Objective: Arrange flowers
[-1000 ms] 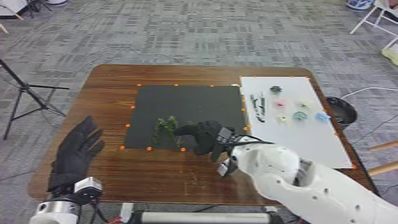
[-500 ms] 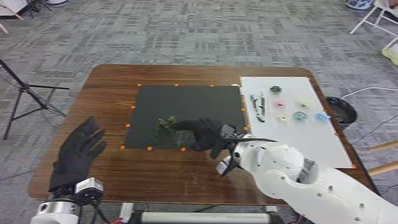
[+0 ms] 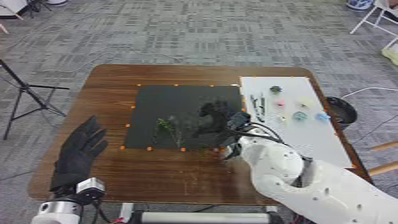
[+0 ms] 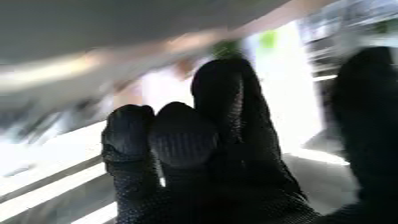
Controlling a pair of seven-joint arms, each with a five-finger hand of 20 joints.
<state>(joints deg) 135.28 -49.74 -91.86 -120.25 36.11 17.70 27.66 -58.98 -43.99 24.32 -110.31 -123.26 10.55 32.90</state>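
Head view: brown table [image 3: 178, 175], black mat [image 3: 173, 100], grey carpet [image 3: 204, 40]; left robot hand [image 3: 73, 159] flat, right robot hand [image 3: 215, 115] closing.

It looks like a robotics lab. Orange tape marks [image 3: 149, 148] edge the black mat [image 3: 169, 100] under the right hand [image 3: 213, 119], grey carpet [image 3: 195, 37] spreads beyond it, and a black tripod [image 3: 25, 87] stands left of the left hand [image 3: 78, 152].

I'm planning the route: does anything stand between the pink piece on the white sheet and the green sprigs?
Yes: the right robot hand, over the dark mat, and thin dark pieces left of the pink piece.
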